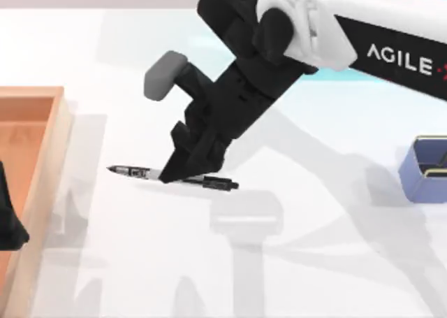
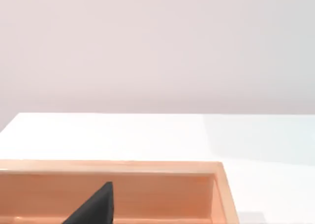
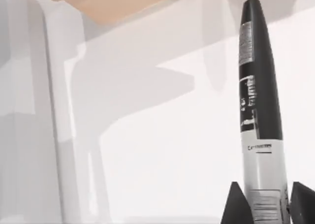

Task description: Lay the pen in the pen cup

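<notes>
white surface point(image 1: 314, 262) carries everything in the top view. right pincer point(image 1: 183, 170) holds the pen point(image 1: 213, 183), its fingers on both sides of the pale middle barrel, the pen lifted clear of the surface. pen cup point(image 1: 418, 175) stands well apart from this pincer, at the surface's right edge. wooden tray point(image 1: 42, 164) is on the other side, and the left pincer point(image 1: 8, 223) hangs over it; i cannot tell its state.

left wrist view: a dark fingertip point(image 2: 93, 207) over the tray point(image 2: 162, 194).

right wrist view: two fingertips point(image 3: 235, 207) closed around the pen point(image 3: 258, 101), with the barrel between them.
</notes>
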{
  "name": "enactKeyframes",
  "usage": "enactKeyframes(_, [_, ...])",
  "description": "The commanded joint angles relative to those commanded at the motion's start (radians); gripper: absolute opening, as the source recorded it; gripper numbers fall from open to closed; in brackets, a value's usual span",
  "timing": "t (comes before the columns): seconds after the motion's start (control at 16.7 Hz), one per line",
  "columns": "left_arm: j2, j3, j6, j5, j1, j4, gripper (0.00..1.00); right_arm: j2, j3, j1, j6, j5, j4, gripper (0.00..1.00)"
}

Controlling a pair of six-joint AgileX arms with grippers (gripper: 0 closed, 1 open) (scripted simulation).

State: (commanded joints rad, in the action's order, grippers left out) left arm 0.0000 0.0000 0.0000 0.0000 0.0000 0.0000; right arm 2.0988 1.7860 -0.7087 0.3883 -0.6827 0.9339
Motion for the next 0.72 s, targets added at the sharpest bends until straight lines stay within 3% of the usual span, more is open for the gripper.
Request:
enactKeyframes(0.24, [0.0,0.0,0.0,0.0,0.0,0.0,1.0,-0.085,-0.101,-0.026,-0.015,-0.003,-0.042,0.0])
enactKeyframes(0.72, [0.0,0.0,0.0,0.0,0.0,0.0,1.0,-0.126,-0.093,-0.059,-0.004,0.031,-0.019,0.0])
